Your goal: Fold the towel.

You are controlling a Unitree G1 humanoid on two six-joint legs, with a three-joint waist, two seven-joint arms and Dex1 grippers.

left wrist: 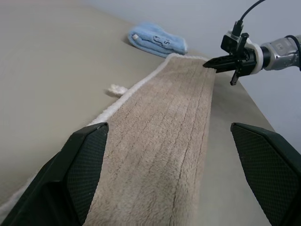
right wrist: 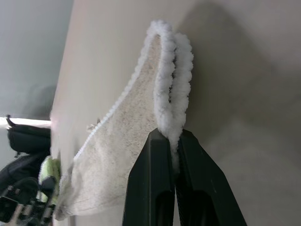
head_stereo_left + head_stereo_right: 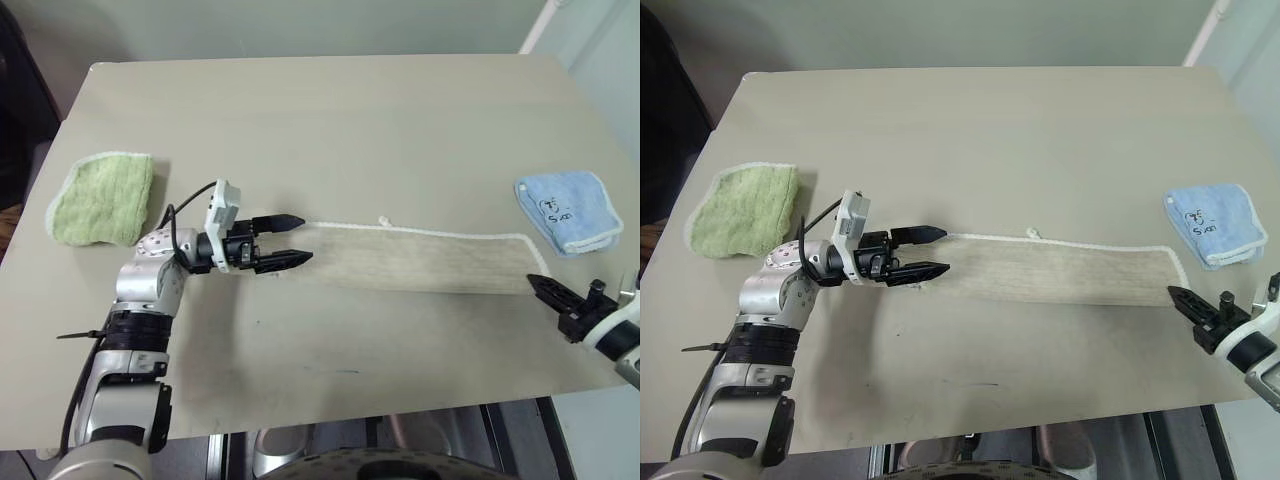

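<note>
The beige towel (image 3: 420,262) lies as a long flat strip across the table (image 3: 330,120), its white edging along the far side with a small white loop (image 3: 383,221). My left gripper (image 3: 290,242) points along the strip at its left end. It is open, one finger (image 1: 70,179) on either side of the cloth. At the strip's right near corner my right gripper (image 3: 537,283) is shut on the towel. In the right wrist view the doubled white edging (image 2: 171,89) is pinched between its fingertips (image 2: 160,141).
A small green folded towel (image 3: 100,197) sits at the table's left edge, behind my left arm. A small light-blue folded towel (image 3: 568,208) lies at the right edge, just beyond the strip's right end.
</note>
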